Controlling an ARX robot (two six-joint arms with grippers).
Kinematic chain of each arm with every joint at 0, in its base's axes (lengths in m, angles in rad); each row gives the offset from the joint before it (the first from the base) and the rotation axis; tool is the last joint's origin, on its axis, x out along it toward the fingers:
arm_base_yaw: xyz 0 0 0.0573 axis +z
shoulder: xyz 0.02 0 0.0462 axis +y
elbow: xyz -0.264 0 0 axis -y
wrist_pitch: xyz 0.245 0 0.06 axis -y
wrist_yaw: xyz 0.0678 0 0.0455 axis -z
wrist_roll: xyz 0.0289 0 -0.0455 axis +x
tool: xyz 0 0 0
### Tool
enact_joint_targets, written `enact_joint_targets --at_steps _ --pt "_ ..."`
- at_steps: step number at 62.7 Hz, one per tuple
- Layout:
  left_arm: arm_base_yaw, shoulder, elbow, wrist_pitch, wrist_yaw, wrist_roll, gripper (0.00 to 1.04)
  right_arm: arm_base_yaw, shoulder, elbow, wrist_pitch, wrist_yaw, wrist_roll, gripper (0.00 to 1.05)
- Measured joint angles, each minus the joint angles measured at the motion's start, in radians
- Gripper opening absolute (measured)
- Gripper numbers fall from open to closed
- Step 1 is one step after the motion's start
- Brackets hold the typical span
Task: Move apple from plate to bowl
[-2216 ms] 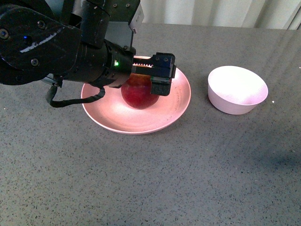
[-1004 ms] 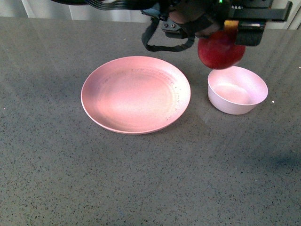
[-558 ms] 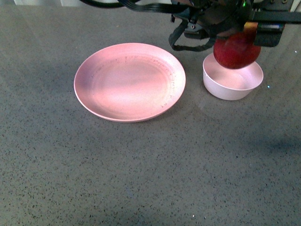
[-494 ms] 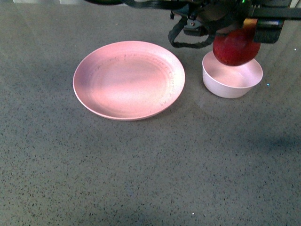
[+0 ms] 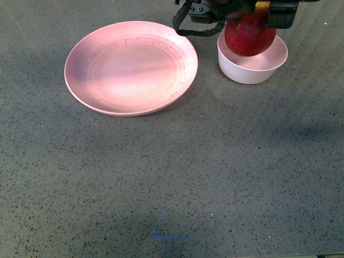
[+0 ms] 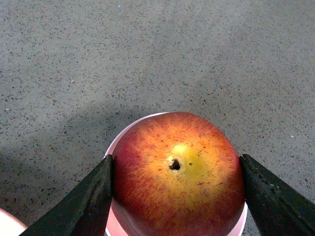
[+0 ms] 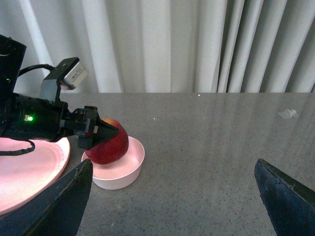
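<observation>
The dark red apple (image 5: 248, 37) is over the small pale bowl (image 5: 252, 72), its underside dipping below the rim; whether it touches the bottom I cannot tell. My left gripper (image 5: 257, 16) is opening around it, with a black finger on each side (image 6: 93, 196). In the left wrist view the apple (image 6: 179, 172) shows its yellow stem patch and covers most of the bowl (image 6: 112, 147). The wide pink plate (image 5: 129, 64) lies bare to the left. My right gripper (image 7: 172, 196) stands open to the right of the bowl (image 7: 125, 172), with nothing between its fingers (image 7: 288, 196).
The dark speckled tabletop (image 5: 188, 177) carries a small blue mark (image 5: 161, 234) near its front edge. Pale curtains (image 7: 197, 44) hang behind the table's far edge. The left arm's black body and cable (image 7: 29, 123) reach over the plate (image 7: 29, 172).
The left gripper lifted the apple off the plate, carried it right and lowered it into the bowl's mouth. The plate now lies bare, and the front view has shifted.
</observation>
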Motion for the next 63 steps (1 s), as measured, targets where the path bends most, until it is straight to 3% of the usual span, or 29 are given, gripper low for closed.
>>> enact_joint_targets --at_steps 10,12,36,59,62,63 --pt "0.000 0.005 0.000 0.001 0.000 -0.001 0.96 0.000 0.000 0.000 0.000 0.000 0.000 0.96" --pt "0.000 0.006 0.000 0.001 0.000 -0.001 0.98 0.000 0.000 0.000 0.000 0.000 0.000 0.96" --pt "0.019 -0.037 -0.084 0.066 -0.027 -0.031 0.96 0.000 0.000 0.000 0.000 0.000 0.000 0.96" --pt "0.181 -0.322 -0.369 0.196 -0.138 -0.073 0.96 0.000 0.000 0.000 0.000 -0.001 0.000 0.96" --pt "0.178 -0.316 -0.393 0.264 -0.215 -0.045 0.93 0.000 0.000 0.000 0.000 0.000 0.000 0.96" --pt "0.173 -0.315 -0.440 0.393 -0.330 0.004 0.87 0.000 0.000 0.000 0.000 -0.001 0.000 0.96"
